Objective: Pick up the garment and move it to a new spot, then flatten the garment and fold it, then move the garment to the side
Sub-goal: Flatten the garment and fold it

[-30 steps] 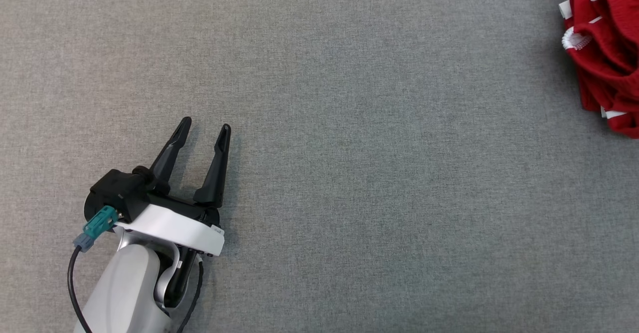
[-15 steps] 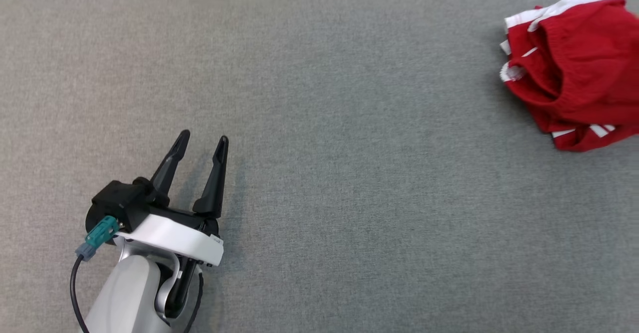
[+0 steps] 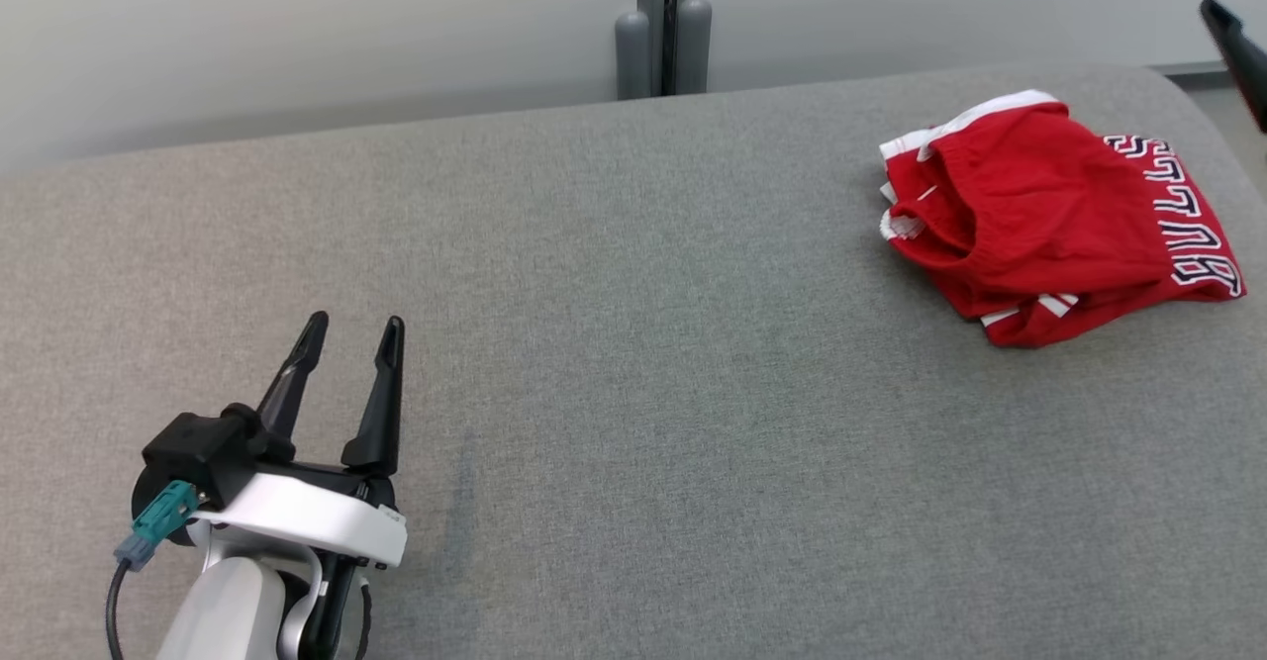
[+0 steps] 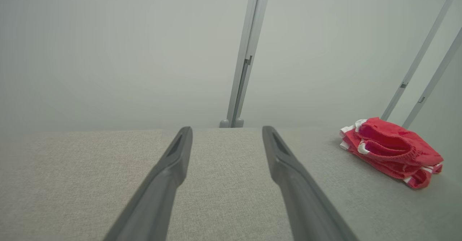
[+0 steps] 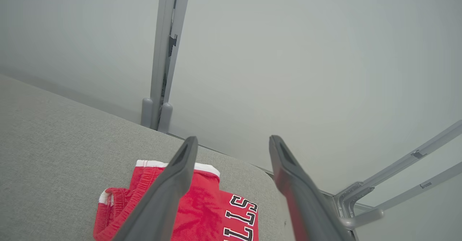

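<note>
The garment (image 3: 1049,220) is a pair of red shorts with white trim and black-and-white lettering. It lies folded in a compact pile near the far right corner of the grey cloth-covered table (image 3: 633,343). My left gripper (image 3: 354,326) rests open over the table's near left, far from the garment, with nothing between its fingers. The left wrist view has that gripper (image 4: 227,130) open and the garment (image 4: 391,156) off to its right. My right gripper (image 5: 233,140) hangs open above the garment (image 5: 205,212), apart from it and holding nothing. One of its fingers (image 3: 1237,47) pokes in at the head view's top right edge.
A pale wall with a grey vertical post (image 3: 663,22) stands behind the table's far edge. The table's right end curves down just past the garment. Grey metal frame bars (image 5: 397,168) run beyond that corner.
The head camera has tilted up, so the whole picture shifted. The garment, bunched at the right edge before, now lies flat on the table with the right gripper off it. The left gripper has moved up.
</note>
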